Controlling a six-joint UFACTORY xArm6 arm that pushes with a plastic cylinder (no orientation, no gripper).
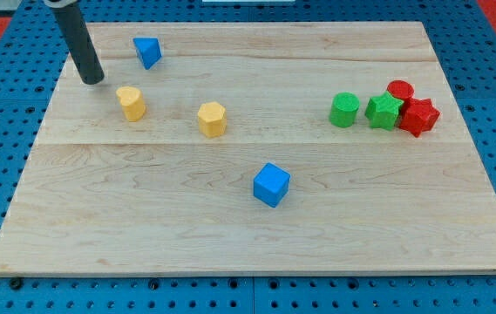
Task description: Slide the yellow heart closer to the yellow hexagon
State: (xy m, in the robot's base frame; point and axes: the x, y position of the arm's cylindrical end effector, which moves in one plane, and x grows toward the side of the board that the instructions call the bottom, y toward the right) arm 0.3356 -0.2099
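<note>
The yellow heart [131, 102] sits on the wooden board at the upper left. The yellow hexagon [213, 119] sits to its right, nearly two block widths of bare wood between them. My tip [92, 80] is the lower end of the dark rod and rests on the board up and to the left of the heart, a short gap away and not touching it.
A blue triangular block [147, 51] lies near the view's top, right of the rod. A blue cube [271, 184] sits near the middle. At the right are a green cylinder [344, 110], a green star [384, 111], a red cylinder [400, 90] and a red star [419, 116], clustered together.
</note>
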